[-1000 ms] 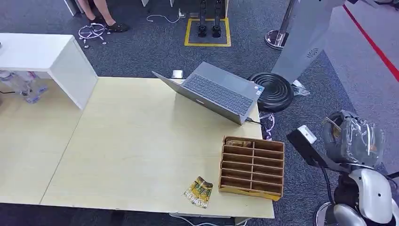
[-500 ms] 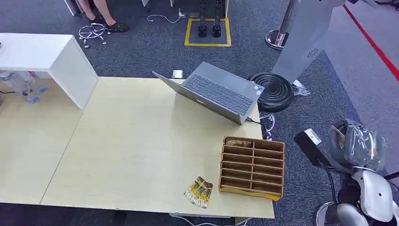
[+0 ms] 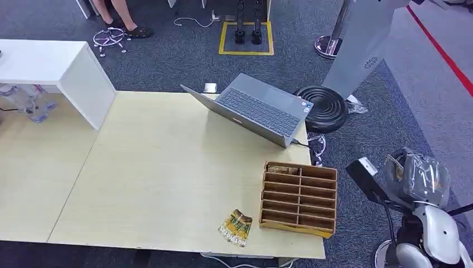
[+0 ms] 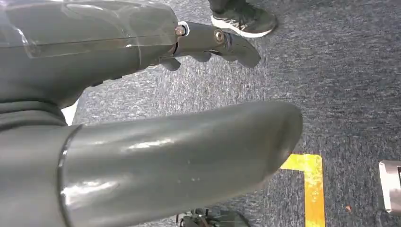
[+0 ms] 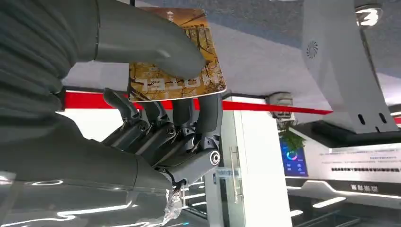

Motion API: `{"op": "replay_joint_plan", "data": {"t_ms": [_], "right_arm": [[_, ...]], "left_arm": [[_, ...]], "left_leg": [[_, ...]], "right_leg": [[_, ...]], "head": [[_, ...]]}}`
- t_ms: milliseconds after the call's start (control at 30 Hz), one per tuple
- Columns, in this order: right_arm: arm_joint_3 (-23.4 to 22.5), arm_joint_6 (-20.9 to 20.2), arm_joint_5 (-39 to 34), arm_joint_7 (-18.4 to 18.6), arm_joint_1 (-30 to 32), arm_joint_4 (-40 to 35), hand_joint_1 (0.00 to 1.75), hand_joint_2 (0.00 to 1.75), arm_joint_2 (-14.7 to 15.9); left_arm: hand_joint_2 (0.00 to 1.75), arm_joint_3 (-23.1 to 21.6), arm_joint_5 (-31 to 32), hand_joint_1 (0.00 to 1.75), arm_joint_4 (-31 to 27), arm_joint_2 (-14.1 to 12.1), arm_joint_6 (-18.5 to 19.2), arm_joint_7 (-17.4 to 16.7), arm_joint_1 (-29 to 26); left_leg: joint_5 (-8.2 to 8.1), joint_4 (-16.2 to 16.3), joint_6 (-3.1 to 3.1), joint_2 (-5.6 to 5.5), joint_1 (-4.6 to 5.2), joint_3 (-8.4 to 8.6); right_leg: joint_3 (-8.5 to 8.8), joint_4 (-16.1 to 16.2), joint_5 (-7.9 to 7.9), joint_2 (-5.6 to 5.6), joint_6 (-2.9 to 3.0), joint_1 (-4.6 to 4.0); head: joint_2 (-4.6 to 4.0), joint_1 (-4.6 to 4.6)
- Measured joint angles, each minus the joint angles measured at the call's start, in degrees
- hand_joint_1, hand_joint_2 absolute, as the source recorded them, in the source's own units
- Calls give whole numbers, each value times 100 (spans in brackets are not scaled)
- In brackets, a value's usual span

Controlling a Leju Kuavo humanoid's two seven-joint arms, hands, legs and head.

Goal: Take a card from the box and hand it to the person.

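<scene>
Card is held pinched in the right hand, shifted slightly since a second ago beyond the desk's right edge. Handover is judged pending; the left hand is seen empty, fingers apart.

The wide left and middle of the desk lies bare, leaving open room there. Obstacles crowd its right side: the open laptop at upper centre, the wooden divided box at lower right, and a few loose cards lying just left of the box near the front edge. A white stand blocks the upper left. Right of the desk, the right hand hangs over carpet, a round black base well above it.
</scene>
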State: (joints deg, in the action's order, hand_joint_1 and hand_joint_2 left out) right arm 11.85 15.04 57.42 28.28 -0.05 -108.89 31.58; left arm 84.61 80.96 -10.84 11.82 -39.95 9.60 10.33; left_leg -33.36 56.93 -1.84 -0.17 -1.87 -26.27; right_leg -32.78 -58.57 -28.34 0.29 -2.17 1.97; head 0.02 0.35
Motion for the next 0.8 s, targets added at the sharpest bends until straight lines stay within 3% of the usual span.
{"op": "replay_joint_plan", "data": {"t_ms": [800], "right_arm": [[212, 61, -46, 37, -72, 39, 161, 175, -105]], "left_arm": [[0, -85, 68, 0, 133, -37, 9, -57, 0]], "left_leg": [[0, 0, 0, 0, 1, 0]], "right_leg": [[0, 0, 0, 0, 0, 1]], "head": [[0, -2]]}}
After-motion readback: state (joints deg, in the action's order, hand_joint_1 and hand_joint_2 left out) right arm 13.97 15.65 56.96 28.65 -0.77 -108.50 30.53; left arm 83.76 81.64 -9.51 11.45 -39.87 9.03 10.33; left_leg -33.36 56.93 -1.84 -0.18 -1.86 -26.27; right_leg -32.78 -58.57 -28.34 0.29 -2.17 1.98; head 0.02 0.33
